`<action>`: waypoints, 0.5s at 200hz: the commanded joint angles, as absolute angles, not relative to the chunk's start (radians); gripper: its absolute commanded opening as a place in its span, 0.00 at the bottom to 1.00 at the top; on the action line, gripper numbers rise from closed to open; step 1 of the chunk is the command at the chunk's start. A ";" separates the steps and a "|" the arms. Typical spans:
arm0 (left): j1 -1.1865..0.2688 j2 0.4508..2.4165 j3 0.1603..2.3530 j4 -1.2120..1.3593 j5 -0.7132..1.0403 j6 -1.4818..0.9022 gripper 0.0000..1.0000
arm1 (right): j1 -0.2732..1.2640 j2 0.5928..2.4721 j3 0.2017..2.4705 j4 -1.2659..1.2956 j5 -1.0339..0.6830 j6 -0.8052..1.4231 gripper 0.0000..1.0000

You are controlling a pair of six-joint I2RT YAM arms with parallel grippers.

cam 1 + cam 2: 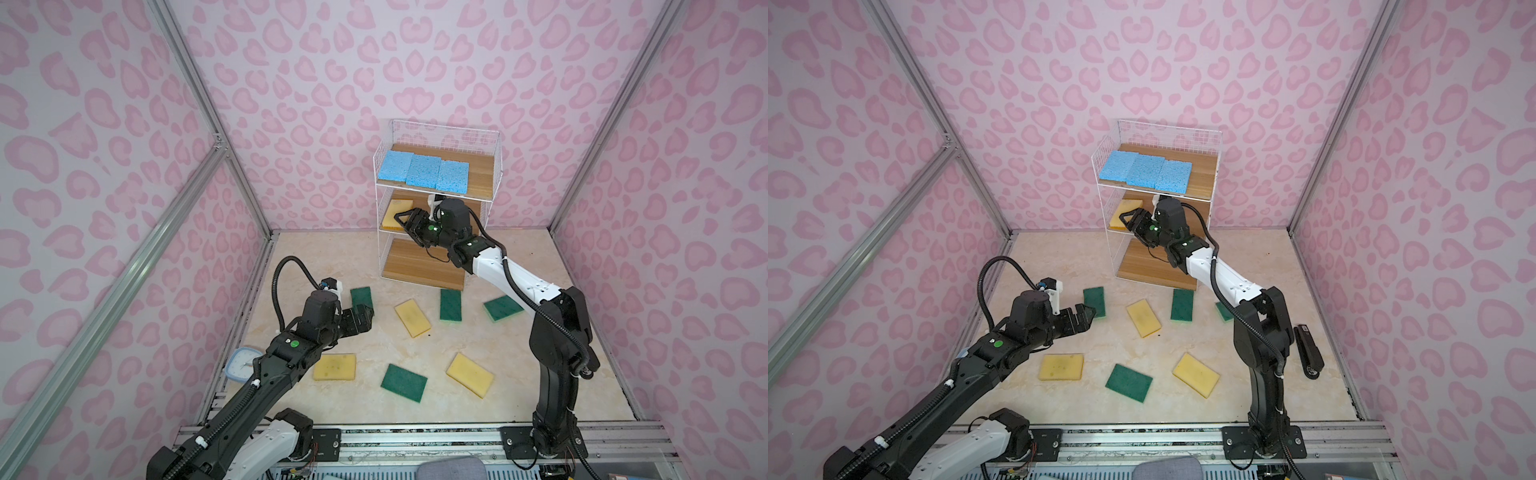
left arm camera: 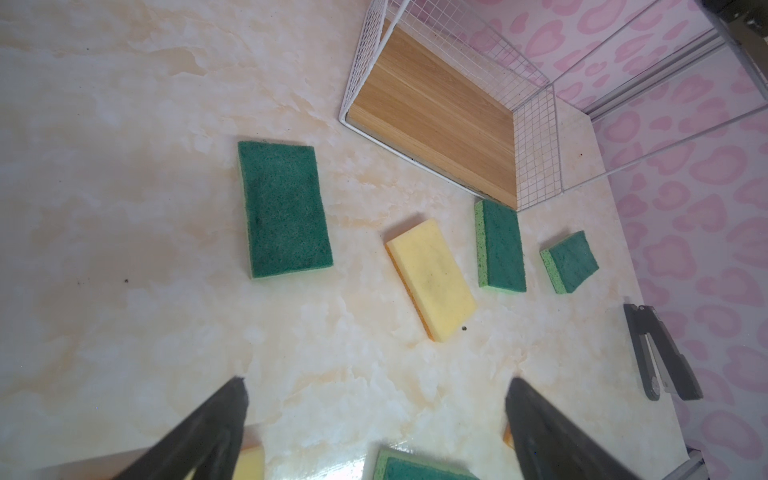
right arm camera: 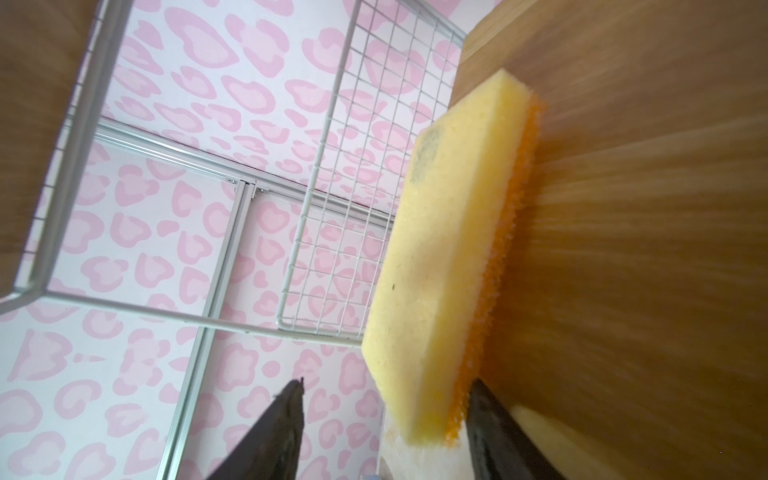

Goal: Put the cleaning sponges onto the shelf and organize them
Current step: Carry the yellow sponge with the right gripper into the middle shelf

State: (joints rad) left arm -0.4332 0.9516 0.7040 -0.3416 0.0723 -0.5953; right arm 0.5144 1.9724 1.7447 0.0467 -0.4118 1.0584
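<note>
1. At the right gripper (image 1: 403, 221), reached into the shelf (image 1: 1204, 178) at its middle board (image 3: 623, 208): jaws apart, gripping nothing. Between them, one pale yellow sponge (image 3: 440, 249), flat on that board with its orange base down, near the shelf's front edge on the left arm's side.
2. At the left gripper (image 2: 376, 382), hovering in front of the shelf toward the left arm's side: spread wide and empty, just short of the green sponge (image 1: 360, 297) that lies nearest it.
3. On the shelf's top board (image 1: 480, 176): three blue sponges (image 1: 424, 170) in a tidy row, edge to edge. Looks finished for that colour.
4. On the shelf's bottom board (image 1: 424, 266): nothing yet.
5. On the worktop (image 1: 374, 345) in front of the shelf: three other yellow sponges (image 1: 412, 318) (image 1: 334, 366) (image 1: 469, 374) and four green sponges in all, counting the one by the left gripper. All scattered at odd angles, apart from one another.
6. By judgement, about a third done: four of eleven shelved, seven to go. Probably the remaining yellows for the middle board beside the first, and the greens for the bare bottom board.
</note>
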 commanded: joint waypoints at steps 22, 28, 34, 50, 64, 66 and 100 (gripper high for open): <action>-0.431 0.959 0.716 -0.310 0.077 -0.597 0.98 | 0.521 1.948 1.758 -0.069 -0.341 0.952 0.70; -0.431 0.959 0.717 -0.310 0.078 -0.597 0.98 | 0.521 1.945 1.757 -0.077 -0.338 0.946 0.71; -0.431 0.959 0.718 -0.310 0.076 -0.596 0.98 | 0.521 1.943 1.757 -0.084 -0.333 0.941 0.71; -0.431 0.962 0.723 -0.314 0.076 -0.594 0.98 | 0.522 1.936 1.763 -0.112 -0.317 0.918 0.72; -0.431 0.965 0.727 -0.316 0.076 -0.593 0.98 | 0.524 1.931 1.779 -0.157 -0.294 0.885 0.74; -0.431 0.965 0.727 -0.316 0.076 -0.592 0.98 | 0.523 1.931 1.781 -0.162 -0.289 0.880 0.74; -0.431 0.979 0.739 -0.318 0.075 -0.587 0.98 | 0.536 1.927 1.822 -0.261 -0.214 0.797 0.78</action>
State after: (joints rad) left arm -0.4332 0.9691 0.7204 -0.3428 0.0723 -0.5949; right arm 0.5301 1.9282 1.7985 -0.1699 -0.3004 0.8806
